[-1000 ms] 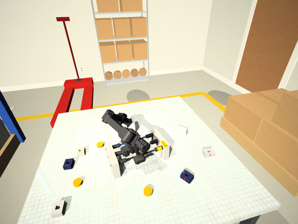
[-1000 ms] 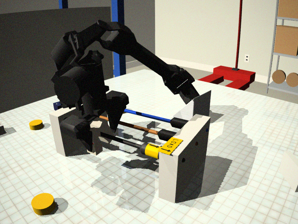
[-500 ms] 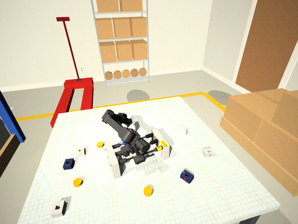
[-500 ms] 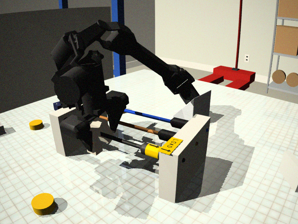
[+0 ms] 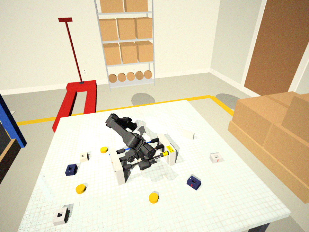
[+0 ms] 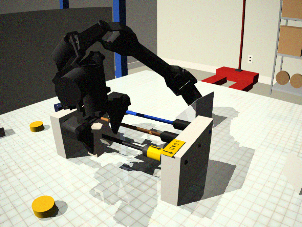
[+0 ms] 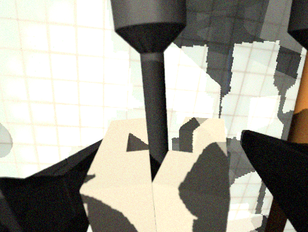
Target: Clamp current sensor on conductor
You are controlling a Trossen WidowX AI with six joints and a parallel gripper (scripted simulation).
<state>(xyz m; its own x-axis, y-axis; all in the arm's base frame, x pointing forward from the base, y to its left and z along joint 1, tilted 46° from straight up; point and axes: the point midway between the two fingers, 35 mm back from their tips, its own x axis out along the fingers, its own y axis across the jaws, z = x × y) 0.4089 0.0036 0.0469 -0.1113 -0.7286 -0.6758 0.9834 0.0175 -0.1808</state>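
The cream split-core sensor (image 6: 96,126) (image 7: 121,170) stands upright between the fingers, with the black LOAD conductor (image 6: 131,144) (image 7: 155,90) running in between its two halves. A seam shows between the halves in the wrist view; whether they are latched I cannot tell. A dark triangular mark shows on the left half, partly behind the conductor; its pointing direction is unclear. My gripper (image 5: 138,161) (image 6: 103,142) (image 7: 175,139) is open, one finger each side of the sensor, with a visible gap at the right finger. The yellow LOAD marker (image 5: 170,149) (image 6: 174,147) lies on one post.
The copper conductor (image 6: 154,132) (image 7: 301,90) runs close beside the right finger, and the blue conductor (image 6: 158,119) lies beyond it. Two cream posts (image 5: 117,172) (image 6: 170,180) hold the conductors. Yellow discs (image 5: 153,197) (image 6: 43,205) and several small blocks (image 5: 193,182) stand around.
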